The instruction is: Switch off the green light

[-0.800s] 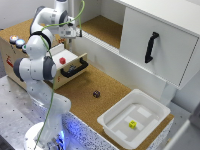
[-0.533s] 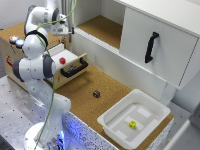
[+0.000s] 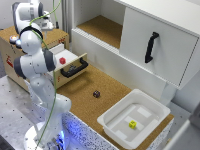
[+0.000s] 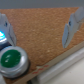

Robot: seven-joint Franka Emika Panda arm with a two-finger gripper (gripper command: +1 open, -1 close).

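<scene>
Watching the exterior view, you are seeing the arm swinging farther toward that view's left than 0.8 s ago, the gripper [image 3: 46,24] now hovering over the brown box [image 3: 11,39] on the bench [image 3: 100,107]. Checking the wrist view, you are seeing the jaws spread wide and holding nothing, while the green button [image 4: 13,60] is sitting off-centre beside one finger [image 4: 6,30]; descending from here, you are risking a finger catching its rim or the neighbouring blue button [image 4: 2,36].

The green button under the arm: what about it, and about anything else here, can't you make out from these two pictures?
- Green button: the wrist view shows it blurred; lit or off is unclear. In the exterior view the arm hides it.
- End effector: the wrist view shows fingers apart; the exterior view shows one below the hand.
- Blue glow: cut off by the wrist view's edge.
- Small dark object on the cork: too small to identify.
</scene>
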